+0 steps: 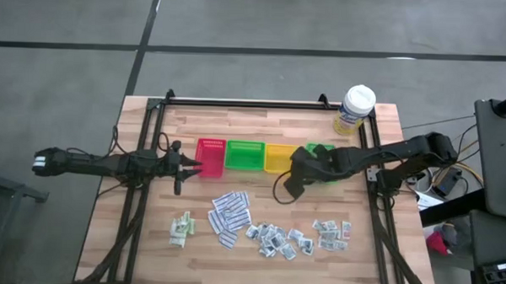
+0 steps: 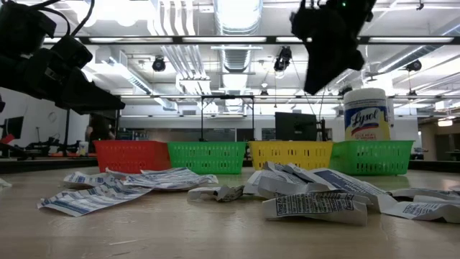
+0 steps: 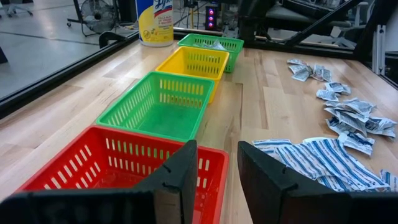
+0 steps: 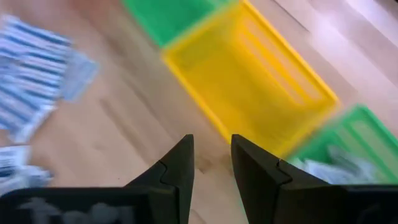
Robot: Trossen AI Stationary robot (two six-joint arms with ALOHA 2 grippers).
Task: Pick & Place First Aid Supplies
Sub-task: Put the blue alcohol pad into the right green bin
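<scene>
Packets of first aid supplies (image 1: 258, 228) lie in the high view in four loose clusters along the near half of the table, well apart from the row of trays; the right gripper (image 1: 290, 183) hangs between the yellow tray (image 1: 277, 157) and the piles, while the left gripper (image 1: 183, 165) waits beside the red tray (image 1: 210, 156)

Low view: the packets overlap and curl, so I would come down on a single one at a pile's edge, not the heap

Left wrist view: the fingers (image 3: 180, 177) stand apart with nothing between them, over the red tray's near rim

Right wrist view: its fingers (image 4: 179, 168) are parted and empty above bare wood by the yellow tray; some packets already lie in the far green tray (image 4: 367, 124). Best to lower slowly and close only once a packet's edge sits between the pads
</scene>
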